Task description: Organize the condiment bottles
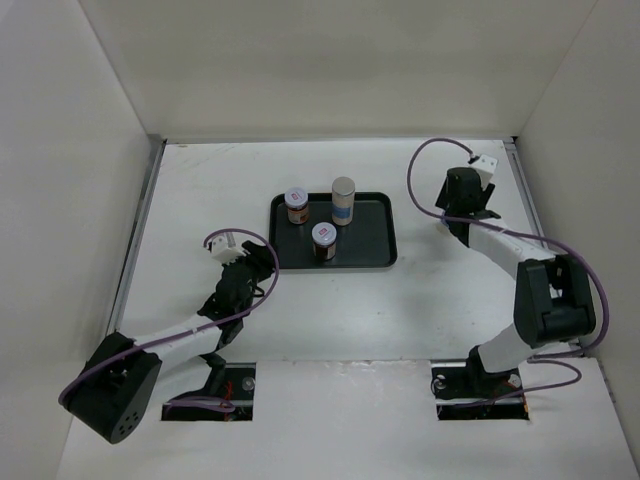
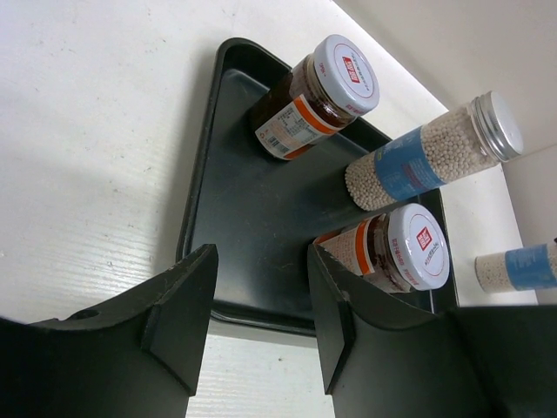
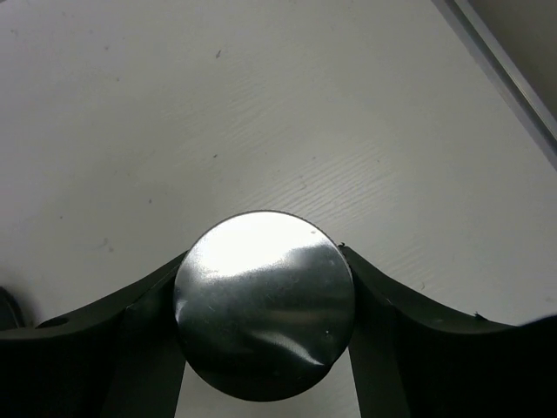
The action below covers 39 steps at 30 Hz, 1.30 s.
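Note:
A black tray [image 1: 370,240] holds two short dark jars with red-marked white lids [image 1: 297,205] [image 1: 323,241] and one tall pale bottle with a blue band [image 1: 343,200]. The left wrist view shows them on the tray [image 2: 252,200]: far jar [image 2: 318,96], pale bottle [image 2: 435,148], near jar [image 2: 392,252]. My left gripper [image 1: 262,262] [image 2: 261,261] is open and empty at the tray's near left corner. My right gripper [image 1: 458,218] [image 3: 264,261] is shut on the second pale bottle's grey cap [image 3: 264,305], right of the tray; its body shows in the left wrist view [image 2: 513,268].
White walls enclose the table on the left, back and right. A metal strip [image 3: 513,70] runs along the right edge near my right gripper. The arm bases sit in two cut-outs at the near edge [image 1: 215,390] [image 1: 480,385].

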Each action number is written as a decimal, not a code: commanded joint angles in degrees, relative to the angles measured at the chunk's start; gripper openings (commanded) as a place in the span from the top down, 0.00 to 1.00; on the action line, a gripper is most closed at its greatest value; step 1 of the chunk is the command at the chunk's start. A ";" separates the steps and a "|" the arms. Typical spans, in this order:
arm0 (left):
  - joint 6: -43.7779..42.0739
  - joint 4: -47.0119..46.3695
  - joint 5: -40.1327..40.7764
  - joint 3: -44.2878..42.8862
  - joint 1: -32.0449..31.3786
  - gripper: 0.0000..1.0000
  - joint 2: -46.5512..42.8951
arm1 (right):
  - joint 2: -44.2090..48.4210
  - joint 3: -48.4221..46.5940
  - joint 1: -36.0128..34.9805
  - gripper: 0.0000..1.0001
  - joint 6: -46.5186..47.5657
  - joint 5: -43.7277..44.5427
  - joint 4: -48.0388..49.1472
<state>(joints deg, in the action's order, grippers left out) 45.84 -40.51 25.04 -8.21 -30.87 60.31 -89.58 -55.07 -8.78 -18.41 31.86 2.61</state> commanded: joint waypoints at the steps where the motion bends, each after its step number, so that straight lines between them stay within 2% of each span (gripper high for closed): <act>1: -0.05 -2.99 -0.16 -0.41 0.16 0.56 0.07 | 7.73 1.18 -4.26 0.53 1.36 1.18 7.06; 4: -0.05 -2.99 0.19 -0.67 0.07 0.56 0.33 | 13.01 1.72 -9.79 0.53 2.07 2.59 6.36; 7: 0.39 -2.99 -0.16 -0.76 0.25 0.54 1.12 | 13.38 -0.12 -14.72 0.52 2.07 1.28 6.09; 13: 0.30 -3.08 -0.25 -0.85 0.33 0.50 1.39 | 3.55 -7.94 -21.67 0.51 2.94 -0.30 6.70; 22: -0.05 -3.17 -0.16 -0.67 0.33 0.39 0.68 | -8.06 -12.96 -24.31 0.49 3.56 -1.97 9.43; 24: -0.05 -3.17 -0.25 -0.76 0.51 0.37 1.12 | -8.59 -12.52 -24.40 0.43 3.04 -1.89 9.43; 26: -0.05 -3.17 -0.25 -0.84 0.60 0.33 1.30 | -8.25 -11.91 -24.84 0.27 2.77 -1.80 9.25; 28: -0.05 -3.17 -0.08 -1.02 0.51 0.23 1.30 | -6.32 -10.77 -25.45 0.09 2.77 -1.10 9.34; 30: -0.05 -3.26 0.27 -1.28 0.60 0.15 1.47 | -3.34 -9.63 -25.72 0.00 2.51 -0.13 9.25; 32: -0.49 -3.26 0.28 -1.28 0.60 0.00 1.30 | 0.18 -8.04 -25.98 0.00 2.24 1.10 9.43; 39: -1.55 2.44 0.54 -3.21 0.77 0.00 -2.82 | 15.82 5.82 -27.39 0.00 -0.12 7.33 11.19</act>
<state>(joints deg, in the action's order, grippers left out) 44.99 -39.00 25.10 -8.69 -30.74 60.51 -78.02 -53.91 -35.29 -16.29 34.39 10.74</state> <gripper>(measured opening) 0.997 0.998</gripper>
